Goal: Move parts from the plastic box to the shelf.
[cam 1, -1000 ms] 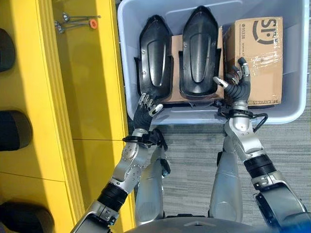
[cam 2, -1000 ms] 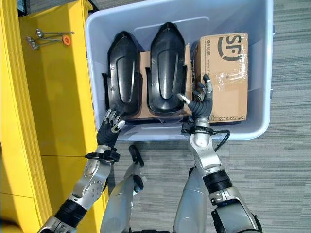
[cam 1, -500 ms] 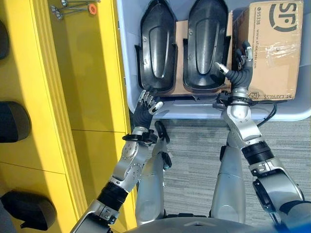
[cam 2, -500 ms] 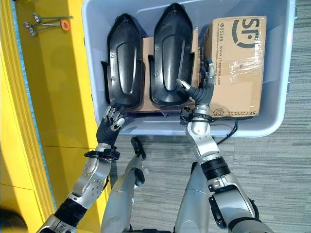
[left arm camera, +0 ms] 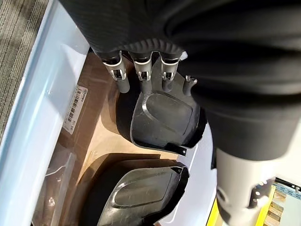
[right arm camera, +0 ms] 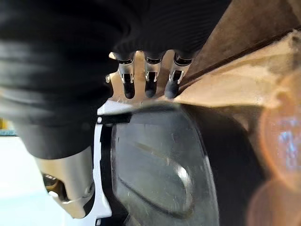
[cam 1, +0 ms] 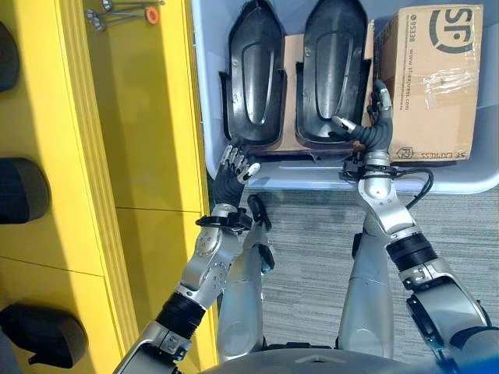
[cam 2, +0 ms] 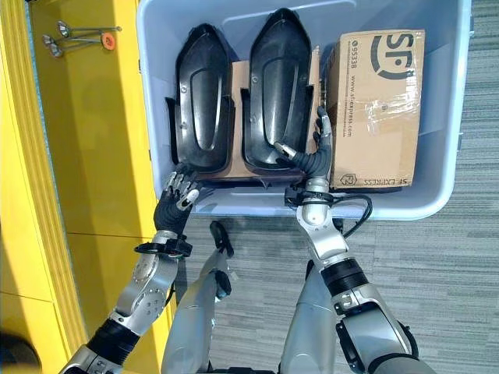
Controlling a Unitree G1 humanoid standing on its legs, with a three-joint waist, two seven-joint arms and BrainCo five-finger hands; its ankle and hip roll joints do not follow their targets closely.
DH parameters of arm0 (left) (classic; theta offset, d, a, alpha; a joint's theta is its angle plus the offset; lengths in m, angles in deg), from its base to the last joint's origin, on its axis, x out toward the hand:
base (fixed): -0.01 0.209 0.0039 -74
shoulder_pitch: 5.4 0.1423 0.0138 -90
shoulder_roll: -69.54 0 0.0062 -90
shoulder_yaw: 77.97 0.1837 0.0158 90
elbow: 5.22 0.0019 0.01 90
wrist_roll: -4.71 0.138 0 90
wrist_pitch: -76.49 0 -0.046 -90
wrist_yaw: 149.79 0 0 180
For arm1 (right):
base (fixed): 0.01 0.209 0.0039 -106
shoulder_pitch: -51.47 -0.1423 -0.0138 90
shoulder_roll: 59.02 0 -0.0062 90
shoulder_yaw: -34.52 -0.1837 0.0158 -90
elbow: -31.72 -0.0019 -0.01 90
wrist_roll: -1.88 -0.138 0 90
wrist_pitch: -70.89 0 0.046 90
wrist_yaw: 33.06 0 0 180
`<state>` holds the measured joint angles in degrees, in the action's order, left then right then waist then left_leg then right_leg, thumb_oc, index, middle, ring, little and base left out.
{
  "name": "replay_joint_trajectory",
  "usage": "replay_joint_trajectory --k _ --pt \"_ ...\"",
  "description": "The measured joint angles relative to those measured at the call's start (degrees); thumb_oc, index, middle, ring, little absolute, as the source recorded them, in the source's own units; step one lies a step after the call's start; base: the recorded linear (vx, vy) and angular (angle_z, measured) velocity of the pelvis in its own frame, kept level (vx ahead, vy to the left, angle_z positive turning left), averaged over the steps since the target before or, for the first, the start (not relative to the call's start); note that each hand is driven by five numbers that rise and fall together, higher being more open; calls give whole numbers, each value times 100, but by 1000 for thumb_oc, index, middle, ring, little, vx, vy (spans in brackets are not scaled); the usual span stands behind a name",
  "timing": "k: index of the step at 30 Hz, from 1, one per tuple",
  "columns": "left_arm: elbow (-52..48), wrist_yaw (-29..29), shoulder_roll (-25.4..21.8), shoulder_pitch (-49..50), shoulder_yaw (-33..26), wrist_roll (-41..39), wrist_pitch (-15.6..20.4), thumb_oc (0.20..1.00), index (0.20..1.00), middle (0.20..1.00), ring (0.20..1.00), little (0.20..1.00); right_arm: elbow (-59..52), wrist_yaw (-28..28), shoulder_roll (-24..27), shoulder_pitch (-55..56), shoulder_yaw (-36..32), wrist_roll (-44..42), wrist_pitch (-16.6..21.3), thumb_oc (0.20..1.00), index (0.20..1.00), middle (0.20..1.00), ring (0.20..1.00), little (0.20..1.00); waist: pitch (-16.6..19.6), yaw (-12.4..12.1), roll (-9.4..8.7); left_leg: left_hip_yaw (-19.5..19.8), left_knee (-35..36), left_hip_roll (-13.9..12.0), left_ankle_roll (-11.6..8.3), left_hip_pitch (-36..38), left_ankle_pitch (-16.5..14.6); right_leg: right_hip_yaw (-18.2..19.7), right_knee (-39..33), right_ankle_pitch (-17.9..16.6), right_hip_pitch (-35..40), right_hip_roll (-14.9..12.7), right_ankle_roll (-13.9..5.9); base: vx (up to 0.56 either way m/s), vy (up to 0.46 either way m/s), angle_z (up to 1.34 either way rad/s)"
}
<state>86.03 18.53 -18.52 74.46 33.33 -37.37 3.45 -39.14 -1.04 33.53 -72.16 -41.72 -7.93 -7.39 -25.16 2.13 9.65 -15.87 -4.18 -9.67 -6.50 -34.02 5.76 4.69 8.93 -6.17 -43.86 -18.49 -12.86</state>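
Two black moulded parts lie side by side on cardboard in the pale blue plastic box [cam 1: 437, 181]: the left part [cam 1: 253, 78] and the right part [cam 1: 335, 70]. My left hand [cam 1: 234, 167] hovers at the box's near left corner, just short of the left part's near end [left arm camera: 164, 113], fingers [left arm camera: 141, 75] relaxed and holding nothing. My right hand [cam 1: 368, 134] is inside the box, open. Its thumb reaches onto the right part's near end, and its fingers [right arm camera: 150, 77] point up the gap beside the cardboard carton [cam 1: 433, 78].
The yellow shelf [cam 1: 132, 117] runs along the left, right beside the box. Black parts [cam 1: 23, 191] [cam 1: 43, 335] rest on its left side, and metal tools with an orange tip [cam 1: 125, 12] lie at its far end. Grey carpet lies below the box.
My right hand has shifted a little left and nearer, bringing its thumb onto the right part's near end. The left hand has barely moved.
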Motion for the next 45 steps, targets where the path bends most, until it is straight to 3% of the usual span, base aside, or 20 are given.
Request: replay_joint_trajectory --k 6,11,18,23,24,26,30,37,42,45 --pt "-3 -24 -16 -32 -56 -1 19 1000 1000 1000 1000 1000 490 245 56 -526 -318 -9 -3 1000 1000 1000 1000 1000 -1 -17 -1 52 -21 -2 2 -160 1 -41 4 1 -123 -8 0 3 7 2" --pt "-188 -122 -28 -221 -113 -4 132 1000 1000 1000 1000 1000 820 431 144 -1195 -331 0 -9 1000 1000 1000 1000 1000 -207 -126 -17 67 -103 -5 2 -336 1 -16 99 -5 -313 -9 4 0 0 0" --pt "-267 -125 -37 -243 -111 -5 142 1000 1000 1000 1000 1000 1248 470 280 -1550 -232 388 -202 1000 1000 1000 1000 1000 -223 -160 -42 111 -201 -12 2 -426 0 -32 170 -3 -349 -10 8 -3 -2 1" --pt "-274 -117 -53 -252 -101 -7 169 1000 1000 1000 1000 1000 2504 471 327 -2298 -55 624 -225 1000 1000 1000 1000 1000 -223 -155 -44 240 -313 -22 1 -521 1 -76 246 7 -355 -10 26 -15 3 7" --pt "-275 -117 -94 -252 -98 -7 172 1000 1000 1000 1000 1000 2918 464 411 -2529 145 673 -258 570 570 570 570 570 -222 -166 -46 255 -330 -22 1 -522 3 -75 270 24 -355 -10 52 -9 4 4" --pt "-274 -116 -152 -249 -102 -11 171 1000 1000 1000 1000 1000 3602 406 445 -2942 445 691 -326 200 200 200 200 200 -221 -172 -46 274 -352 -23 9 -524 12 -74 299 28 -355 -10 57 0 0 0" --pt "-269 -49 -187 -248 -107 -14 158 1000 1000 1000 1000 1000 4445 395 463 -3455 874 666 -384 200 200 200 200 200 -216 -156 -50 345 -399 -25 -8 -538 24 -79 357 26 -354 -8 60 1 12 2" --pt "-243 21 -181 -242 -141 -15 89 1000 1000 1000 1000 1000 4282 119 536 -3397 842 668 -584 200 200 200 200 200 -203 -151 -57 391 -396 -25 -21 -460 44 -109 350 -3 -232 2 64 -2 7 2" --pt "-218 67 -186 -177 -173 -129 24 1000 1000 1000 1000 1000 3851 -517 783 -3124 964 903 -1057 200 200 200 200 200 -186 -177 -81 425 -329 -29 -19 2 43 -188 301 7 265 2 77 -1 1 1" --pt "-217 165 -237 80 -179 -182 9 1000 1000 1000 1000 1000 3850 -715 737 -2801 995 1021 -1140 200 200 200 200 200 29 -179 -149 420 -215 -28 -19 214 44 -234 160 3 505 2 72 0 0 0"
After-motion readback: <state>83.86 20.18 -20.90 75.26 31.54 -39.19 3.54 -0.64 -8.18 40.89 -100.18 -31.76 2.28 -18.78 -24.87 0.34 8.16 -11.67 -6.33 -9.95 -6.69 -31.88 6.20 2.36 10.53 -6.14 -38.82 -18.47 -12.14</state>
